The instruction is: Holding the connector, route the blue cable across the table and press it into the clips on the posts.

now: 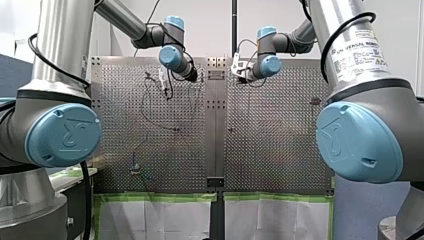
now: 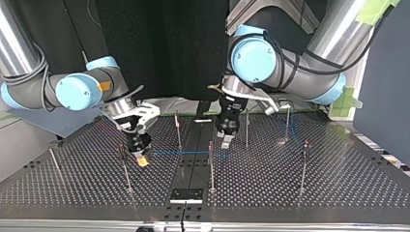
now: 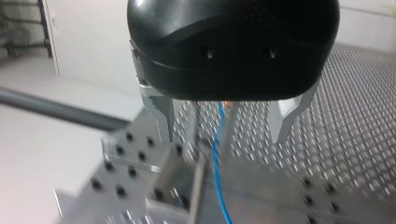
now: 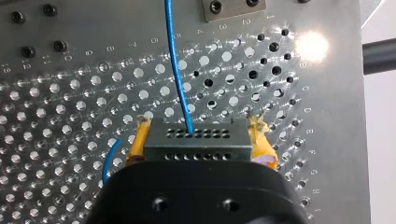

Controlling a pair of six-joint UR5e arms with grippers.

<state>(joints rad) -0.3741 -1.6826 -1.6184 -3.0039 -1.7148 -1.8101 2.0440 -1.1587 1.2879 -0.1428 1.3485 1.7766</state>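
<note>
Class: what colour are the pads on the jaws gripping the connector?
Yellow pads, clearest in the right wrist view, clamping the grey connector.

thin blue cable [image 4: 173,65]; dark grey connector block [image 4: 196,145] dotted with holes; yellow finger pads [image 4: 262,143]; silver perforated metal table [image 4: 70,98]

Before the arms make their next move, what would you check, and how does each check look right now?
1. Hold on the connector by my right gripper: ok, clamped between the yellow pads.
2. The blue cable joined to the connector: ok.
3. My left gripper open astride the cable: ok.
4. Cable pressed home on the post ahead of it: cannot tell, blurred.
</note>
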